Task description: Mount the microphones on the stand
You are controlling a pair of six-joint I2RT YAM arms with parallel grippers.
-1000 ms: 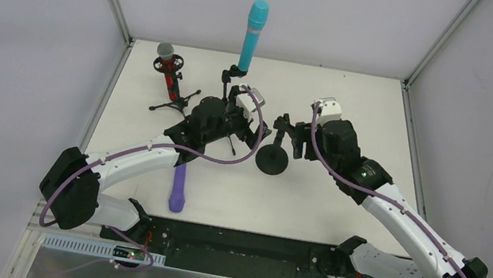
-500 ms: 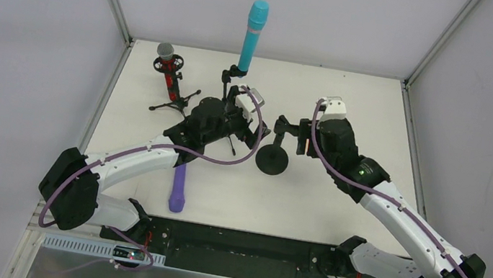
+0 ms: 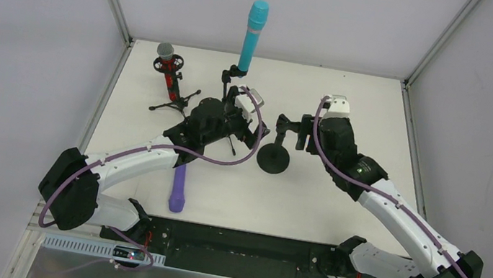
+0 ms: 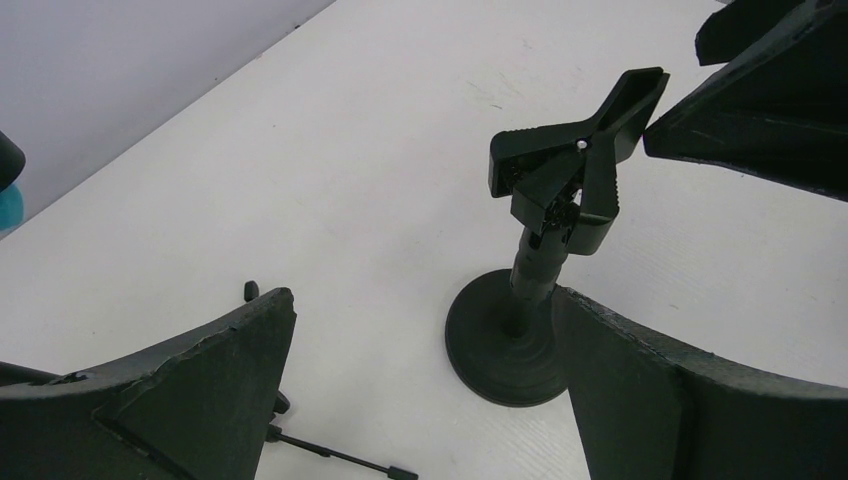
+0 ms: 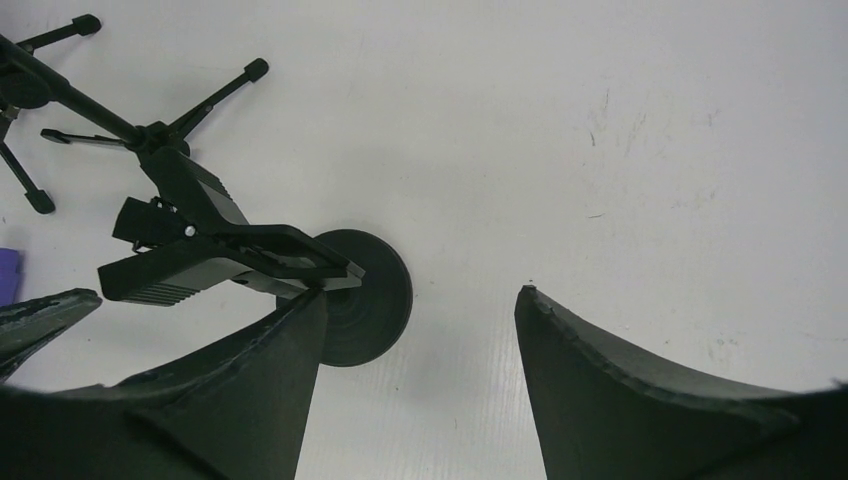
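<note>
Top external camera: the cyan microphone (image 3: 253,34) stands upright in the clip of a tripod stand (image 3: 228,78) at the far side of the white bench (image 3: 366,97), the stand's legs largely hidden behind the left arm. The red microphone (image 3: 167,73), grey mesh head up, sits tilted in a ring mount on a second tripod (image 3: 174,105) to its left. The purple microphone (image 3: 178,191) lies loose on the bench near the front, its far end covered by the left arm. Between the arms a round-base stand (image 3: 274,159) carries a spring clip (image 3: 282,124). Left hand (image 4: 420,300) is spread, holding nothing, just beside that stand; right hand (image 5: 422,292) is likewise spread, one fingertip at the clip's jaw end, contact unclear
</note>
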